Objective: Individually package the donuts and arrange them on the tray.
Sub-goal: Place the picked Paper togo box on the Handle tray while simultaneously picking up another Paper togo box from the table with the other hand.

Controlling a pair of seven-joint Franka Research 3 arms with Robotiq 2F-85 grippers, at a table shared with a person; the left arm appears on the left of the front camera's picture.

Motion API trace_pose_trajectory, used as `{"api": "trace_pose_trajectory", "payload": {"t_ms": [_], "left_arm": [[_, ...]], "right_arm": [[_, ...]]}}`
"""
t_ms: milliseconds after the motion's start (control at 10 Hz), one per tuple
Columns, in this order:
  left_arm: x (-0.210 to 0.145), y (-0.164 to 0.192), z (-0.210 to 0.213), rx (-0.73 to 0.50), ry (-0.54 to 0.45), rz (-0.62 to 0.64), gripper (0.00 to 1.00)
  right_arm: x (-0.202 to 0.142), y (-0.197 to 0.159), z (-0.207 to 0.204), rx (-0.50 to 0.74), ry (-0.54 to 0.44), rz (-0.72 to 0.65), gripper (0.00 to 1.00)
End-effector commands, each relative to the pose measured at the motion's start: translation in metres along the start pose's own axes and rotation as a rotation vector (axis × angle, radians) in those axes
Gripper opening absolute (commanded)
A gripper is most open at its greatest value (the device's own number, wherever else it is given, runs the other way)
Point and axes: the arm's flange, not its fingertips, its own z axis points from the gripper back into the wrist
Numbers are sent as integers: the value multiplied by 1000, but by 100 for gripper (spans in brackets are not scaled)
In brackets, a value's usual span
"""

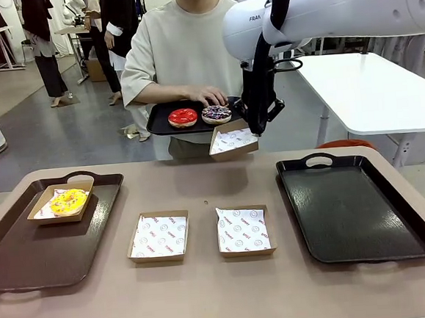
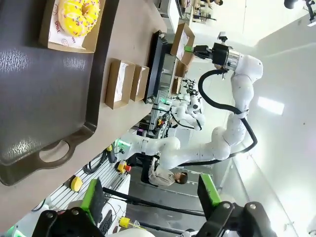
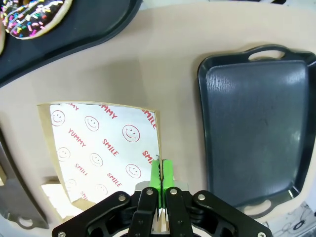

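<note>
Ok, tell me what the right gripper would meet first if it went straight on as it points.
The right gripper points down, fingers shut on a box rim. Beyond that box, it would likely meet bare table first, beside the empty tray; depth is hard to judge.

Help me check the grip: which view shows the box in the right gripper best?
The right wrist view: the box is close, inside in full view, its edge pinched in the shut right gripper. The front view shows it smaller, tilted, in front of the person's tray; the left wrist view, far off.
</note>
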Motion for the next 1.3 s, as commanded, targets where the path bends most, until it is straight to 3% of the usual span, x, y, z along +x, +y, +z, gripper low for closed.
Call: {"api": "trace_pose_trajectory", "payload": {"t_ms": [0,1200], "left_arm": [[-3,-5,0,7,-7,7,100],[-3,-5,0,7,-7,7,100]], "right_arm": [[-1,0,3,5,-6,1,0],[-1,0,3,5,-6,1,0]]}}
